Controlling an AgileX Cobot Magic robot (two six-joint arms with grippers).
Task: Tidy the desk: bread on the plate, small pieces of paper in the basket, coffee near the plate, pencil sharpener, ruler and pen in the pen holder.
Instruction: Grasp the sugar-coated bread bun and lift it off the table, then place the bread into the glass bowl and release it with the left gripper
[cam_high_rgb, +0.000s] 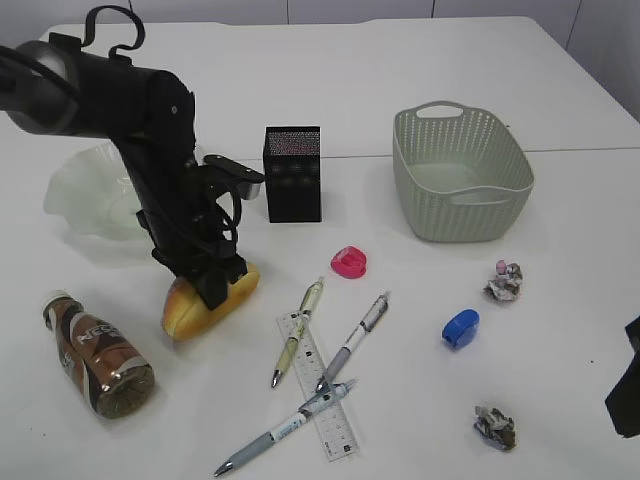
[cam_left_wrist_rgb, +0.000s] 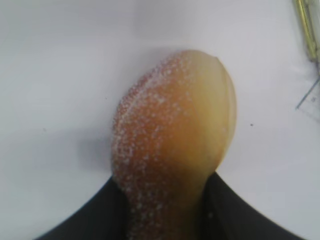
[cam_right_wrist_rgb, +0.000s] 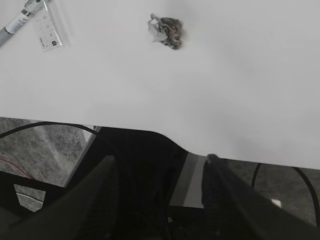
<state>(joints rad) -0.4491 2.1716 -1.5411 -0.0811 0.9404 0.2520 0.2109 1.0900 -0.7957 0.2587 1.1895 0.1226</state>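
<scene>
bread (cam_high_rgb: 205, 300) gripped by left gripper (cam_high_rgb: 215, 285), on table beside plate (cam_high_rgb: 85, 190), not yet plated. right gripper (cam_right_wrist_rgb: 160, 200) parked off table edge, fingers apart, nothing held. paper, coffee, sharpeners, ruler, pens all unsorted. basket (cam_high_rgb: 460, 175) seen empty.

Coffee bottle (cam_high_rgb: 97, 353) label shows letters, possibly "NES"; ruler (cam_high_rgb: 322, 388) markings unreadable

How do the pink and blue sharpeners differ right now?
Colour: the pink sharpener is magenta, the blue sharpener is deep blue. Place: the pink sharpener lies near the black pen holder; the blue sharpener lies farther right, between the two crumpled paper balls. Shared: both are small, lie loose on the table, are untouched, and are not yet in the pen holder.
</scene>
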